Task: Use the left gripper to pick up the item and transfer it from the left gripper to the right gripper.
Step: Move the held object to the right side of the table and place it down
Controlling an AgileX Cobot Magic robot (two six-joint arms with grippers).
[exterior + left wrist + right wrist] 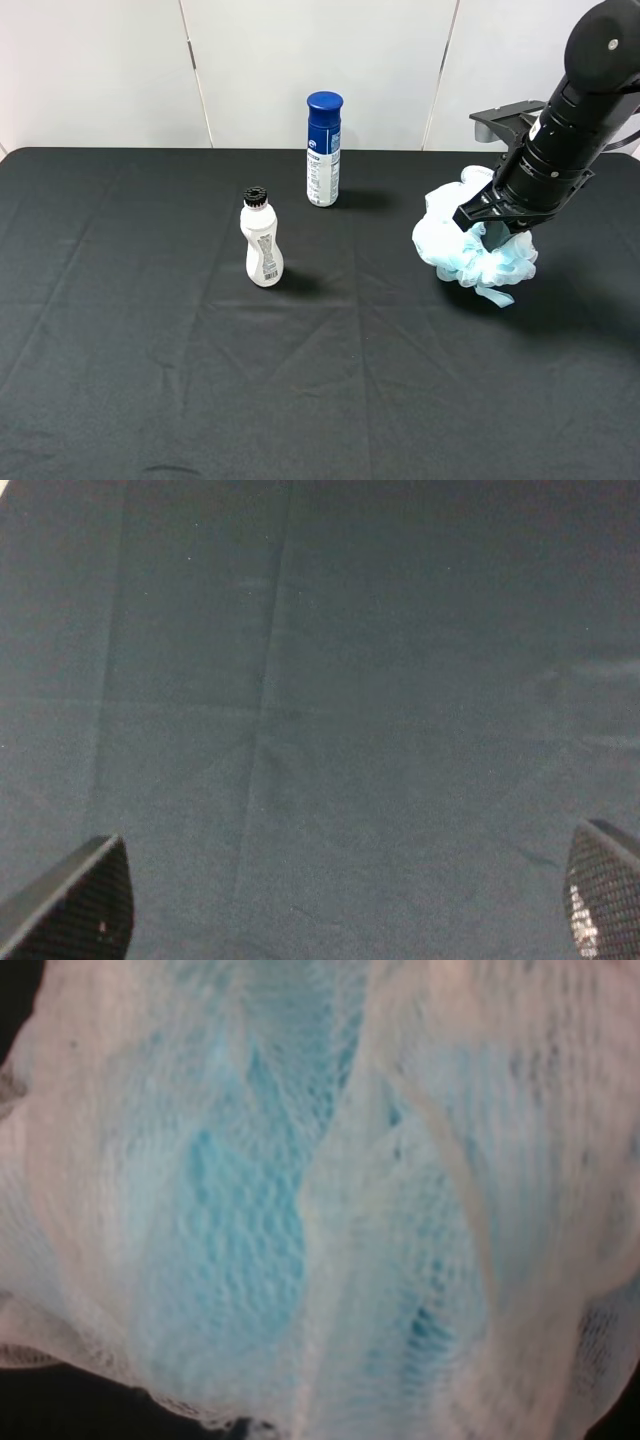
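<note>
1. The left gripper (345, 900) shows only in its own wrist view: two dark fingers (85, 900) with a fine cross-hatched grip texture sit far apart at opposite edges, spread wide with nothing between them but bare cloth.
2. The right gripper (495, 222) is pressed down into the item (478, 255). Its fingers are buried in the mesh in the high view and hidden entirely in the right wrist view, so I cannot tell how far apart they stand, but they have hold of it.
3. The item is one fluffy pouf of gathered netting — pale blue folds mixed with white, soft and irregular in outline. It sits at the right side of the worktop (150, 350), under the right arm; whether it rests on the cloth or is lifted just off it cannot be told.
4. In the right wrist view the item (300, 1210) fills nearly the whole picture, its open honeycomb weave plain to see.
5. The right arm is a thick black cylinder of stacked ribbed segments, slanting in from the upper right.
6. Two containers stand upright and well apart from the pouf — one white waisted bottle (263, 243) with a ridged black cap, and one cylindrical spray can (323, 150) with a blue cap behind it.
7. The worktop is covered in black cloth, matte, with faint creases.
</note>
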